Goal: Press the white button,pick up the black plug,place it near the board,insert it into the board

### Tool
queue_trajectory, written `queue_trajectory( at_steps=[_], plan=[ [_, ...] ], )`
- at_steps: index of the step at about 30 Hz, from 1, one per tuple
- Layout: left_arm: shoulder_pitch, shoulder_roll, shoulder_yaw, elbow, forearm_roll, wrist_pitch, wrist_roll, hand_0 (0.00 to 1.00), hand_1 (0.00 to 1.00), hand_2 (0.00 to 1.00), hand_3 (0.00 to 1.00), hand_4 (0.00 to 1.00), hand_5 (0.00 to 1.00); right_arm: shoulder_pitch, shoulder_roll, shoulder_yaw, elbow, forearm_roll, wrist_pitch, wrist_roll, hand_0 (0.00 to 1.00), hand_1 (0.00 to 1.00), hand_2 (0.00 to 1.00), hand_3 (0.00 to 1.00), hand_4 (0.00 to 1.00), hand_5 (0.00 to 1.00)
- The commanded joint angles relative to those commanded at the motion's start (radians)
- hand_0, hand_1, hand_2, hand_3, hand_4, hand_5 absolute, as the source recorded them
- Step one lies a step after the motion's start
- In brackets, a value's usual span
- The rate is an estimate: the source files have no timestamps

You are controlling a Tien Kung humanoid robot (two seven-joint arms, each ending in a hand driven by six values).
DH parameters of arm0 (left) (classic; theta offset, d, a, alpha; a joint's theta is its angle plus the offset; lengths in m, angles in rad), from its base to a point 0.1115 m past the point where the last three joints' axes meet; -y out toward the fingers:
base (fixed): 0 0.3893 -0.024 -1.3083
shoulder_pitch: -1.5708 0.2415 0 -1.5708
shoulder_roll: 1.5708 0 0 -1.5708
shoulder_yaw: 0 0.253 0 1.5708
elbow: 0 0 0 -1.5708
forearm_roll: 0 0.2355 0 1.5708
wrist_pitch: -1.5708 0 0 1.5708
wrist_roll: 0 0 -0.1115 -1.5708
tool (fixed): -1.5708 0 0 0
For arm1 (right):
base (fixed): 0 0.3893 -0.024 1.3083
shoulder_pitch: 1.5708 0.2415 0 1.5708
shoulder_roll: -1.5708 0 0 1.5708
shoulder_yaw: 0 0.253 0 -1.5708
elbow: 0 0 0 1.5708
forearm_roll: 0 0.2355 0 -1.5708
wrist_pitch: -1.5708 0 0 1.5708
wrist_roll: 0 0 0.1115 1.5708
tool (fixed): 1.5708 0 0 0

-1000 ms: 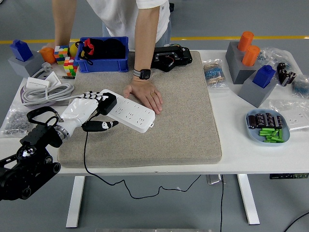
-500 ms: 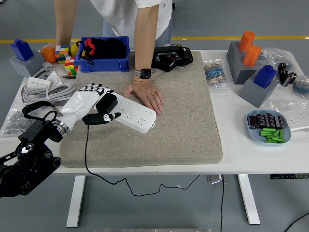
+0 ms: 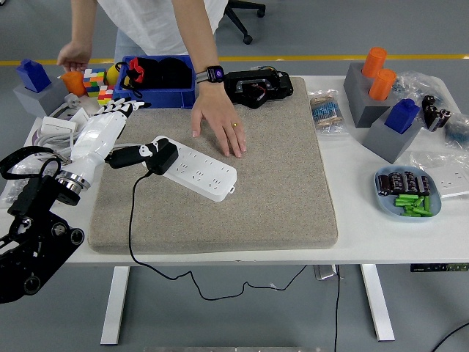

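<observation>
The robot's left arm is coming in from the lower left corner, and its left hand (image 3: 102, 132) is hovering over the left edge of the grey mat (image 3: 286, 191) with the white fingers (image 3: 117, 108) stretched out and pointing away toward the far side, spread loosely and holding nothing. Just to the right of that hand, the thumb (image 3: 135, 152) is reaching sideways toward the black plug (image 3: 163, 156); its tip is lying right beside the plug, though whether it is actually touching cannot be told. The plug is sitting on the left end of the white board (image 3: 199, 171), a power strip lying at a slant on the mat, and the plug's black cable (image 3: 132, 220) is running down from it, over the mat's near edge and below the table (image 3: 381, 249). Behind the hand, toward the far left, a coiled white cord (image 3: 55, 132) is lying, and beyond the fingertips a blue bin (image 3: 157, 99) is standing beside coloured cubes (image 3: 95, 82). Farther right of the hand, past the plug, a person's hand (image 3: 218, 123) wearing a wristwatch is resting palm down on the mat just beyond the far edge of the board, near but apart from it; the person's other hand (image 3: 73, 55) is reaching down at the far left by an orange piece (image 3: 73, 82). Well to the right, grey blocks with orange cylinders (image 3: 375, 73) and a blue plate (image 3: 407, 192) with small green parts are sitting on the table. The right arm is not showing.
</observation>
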Motion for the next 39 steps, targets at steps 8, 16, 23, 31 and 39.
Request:
queue_trajectory(
  at_steps=[8,16,23,31,39],
  plan=[
    [0.05,-0.037,-0.119,-0.02,0.009,-0.005,0.009,0.973,0.965,0.896,0.855,0.872,0.756,0.004,-0.002,0.009,0.0,-0.003,0.001,-0.002,0.699,0.613,0.623,0.598,0.631,0.347],
    [0.083,-0.066,-0.234,-0.042,0.019,-0.005,0.01,0.974,0.967,0.898,0.839,0.866,0.745,0.009,-0.003,0.021,0.002,-0.006,0.001,-0.003,0.698,0.613,0.625,0.6,0.631,0.348],
    [0.092,-0.071,-0.294,-0.054,0.028,-0.013,0.018,0.974,0.964,0.898,0.835,0.863,0.741,0.007,-0.003,0.027,0.0,-0.011,0.005,-0.011,0.699,0.613,0.626,0.601,0.631,0.349],
    [0.103,-0.079,-0.352,-0.046,-0.047,-0.032,0.016,0.974,0.957,0.895,0.832,0.857,0.728,0.012,-0.004,0.033,-0.001,-0.015,0.003,-0.015,0.699,0.616,0.629,0.602,0.631,0.349],
    [0.121,-0.087,-0.39,-0.051,-0.05,-0.038,0.02,0.973,0.95,0.892,0.829,0.852,0.71,0.012,0.0,0.036,-0.003,-0.014,0.002,-0.018,0.7,0.618,0.633,0.606,0.632,0.349]
  ],
)
